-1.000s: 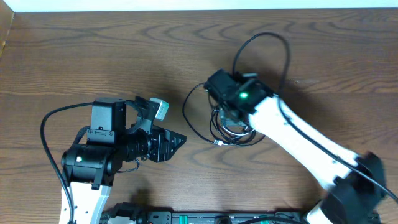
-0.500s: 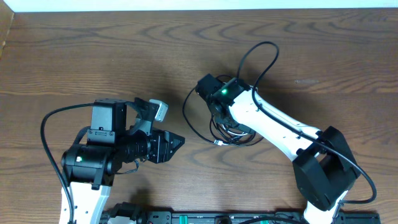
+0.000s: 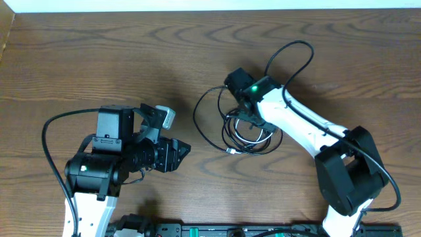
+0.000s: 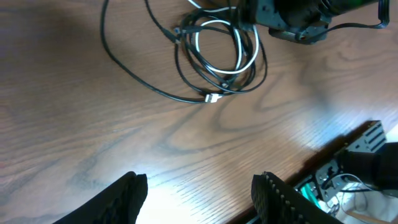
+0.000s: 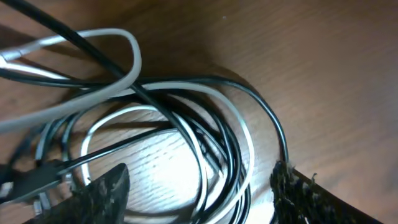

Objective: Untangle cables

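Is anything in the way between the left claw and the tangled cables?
No, nothing visible. Only bare table lies between the open left gripper and the cables. The right gripper sits over the tangle's far side, out of that path.

Looks like a robotics lab: bare wood-grain tabletop (image 3: 99, 59), left robot arm (image 3: 92, 171) and right robot arm (image 3: 296, 128) mounted at near edge, black wiring rail (image 3: 217, 230) along front.
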Tool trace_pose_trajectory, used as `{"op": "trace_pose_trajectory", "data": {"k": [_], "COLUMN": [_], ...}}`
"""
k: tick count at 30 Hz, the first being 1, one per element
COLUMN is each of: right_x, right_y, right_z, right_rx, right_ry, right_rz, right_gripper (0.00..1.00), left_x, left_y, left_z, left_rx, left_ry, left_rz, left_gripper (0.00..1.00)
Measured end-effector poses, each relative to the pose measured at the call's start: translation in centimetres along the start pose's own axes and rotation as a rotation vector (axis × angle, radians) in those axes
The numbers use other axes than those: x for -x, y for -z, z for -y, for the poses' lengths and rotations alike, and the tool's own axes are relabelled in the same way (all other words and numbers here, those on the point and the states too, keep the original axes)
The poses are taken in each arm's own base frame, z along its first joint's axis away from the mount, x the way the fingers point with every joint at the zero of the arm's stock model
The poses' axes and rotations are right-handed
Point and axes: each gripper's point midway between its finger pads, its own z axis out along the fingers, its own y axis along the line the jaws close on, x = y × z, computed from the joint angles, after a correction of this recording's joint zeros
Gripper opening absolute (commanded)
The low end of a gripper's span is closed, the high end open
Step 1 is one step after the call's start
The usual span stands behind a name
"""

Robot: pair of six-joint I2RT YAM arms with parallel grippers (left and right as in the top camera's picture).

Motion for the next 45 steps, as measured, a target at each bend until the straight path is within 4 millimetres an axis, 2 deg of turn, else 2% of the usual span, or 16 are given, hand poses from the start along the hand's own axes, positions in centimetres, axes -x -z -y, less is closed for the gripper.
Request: {"op": "trace_pose_trajectory", "data": {"k": [6, 14, 19, 25, 28, 29, 30, 33, 36, 40, 45], "right_x": [-1.3, -2.4, -2.7, -4.1, -3.9, -4.0, -4.1, -4.4, -4.5, -4.5, -4.6], "right_y": [-1.2, -1.3, -1.6, -4.0, -4.2, -4.2, -4.2, -4.3, -4.3, -4.3, -4.2], "right_z": [0.4, 1.7, 2.2, 3.0, 1.9, 1.8, 1.6, 1.5, 1.6, 1.5, 1.6], "right_rx": [0.014, -0.017, -0.037, -0.046, 0.019, 0.031, 0.041, 0.047, 0.047, 0.049, 0.047], "right_ry": [0.238, 0.443, 0.398, 0.231, 0.173, 0.159, 0.149, 0.135, 0.128, 0.127, 0.127], "right_rz": [-0.056, -0.108, -0.117, -0.12, -0.095, -0.097, -0.101, -0.114, -0.119, -0.121, -0.126], "right_gripper": [0.69, 0.7, 0.69, 0.68, 0.56, 0.45, 0.4, 0.28, 0.23, 0.24, 0.43], "left_x": [0.0, 0.0, 0.0, 0.0, 0.0, 0.0, 0.0, 0.0, 0.0, 0.0, 0.0], "left_y": [0.0, 0.0, 0.0, 0.0, 0.0, 0.0, 0.0, 0.0, 0.0, 0.0, 0.0], "left_z": [-0.3, -0.6, -0.7, -0.7, -0.7, -0.7, -0.7, -0.7, -0.7, -0.7, -0.7], "left_rx": [0.016, 0.038, 0.041, 0.04, 0.041, 0.041, 0.041, 0.041, 0.041, 0.041, 0.041], "left_ry": [0.0, -0.001, -0.001, -0.001, -0.001, -0.001, -0.001, -0.002, -0.001, -0.001, -0.001], "left_rz": [0.0, 0.001, 0.001, 0.001, 0.001, 0.002, 0.002, 0.002, 0.001, 0.001, 0.001], "left_gripper": [0.6, 0.6, 0.6, 0.6, 0.6, 0.6, 0.6, 0.6, 0.6, 0.6, 0.6]}}
